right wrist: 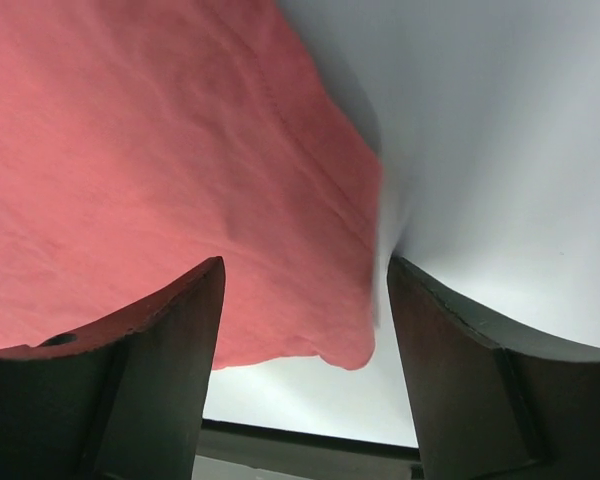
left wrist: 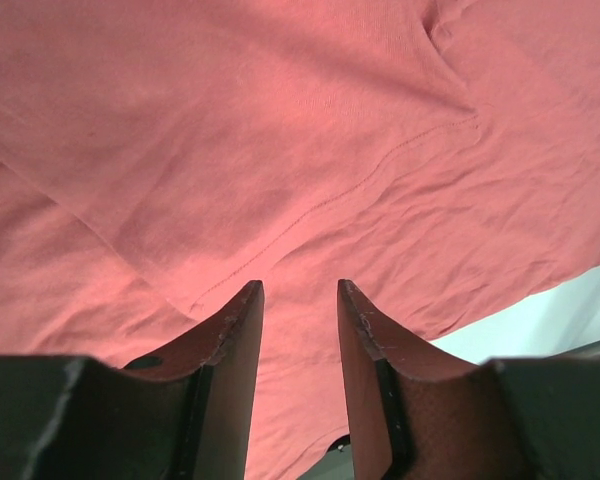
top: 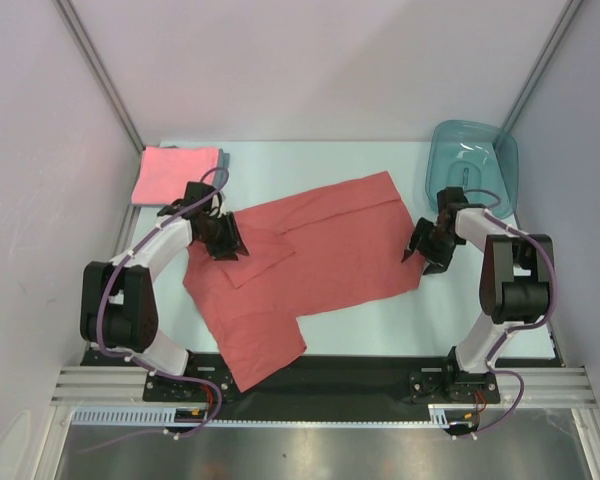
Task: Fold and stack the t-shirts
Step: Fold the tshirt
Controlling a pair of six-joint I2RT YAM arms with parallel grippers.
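Two grippers stand spread, pinching nothing. The left gripper point(top: 223, 238) is over the folded-in sleeve of the brick-red t-shirt point(top: 320, 260), which lies mid-desk point(top: 380, 320). The right gripper point(top: 420, 247) straddles its opposite corner, probably to take both ends for folding.

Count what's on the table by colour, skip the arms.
red shirt, spread out: 1
pink shirt, folded: 1
grey-blue shirt, only an edge showing under the pink one: 1
teal tub: 1
Total: 4
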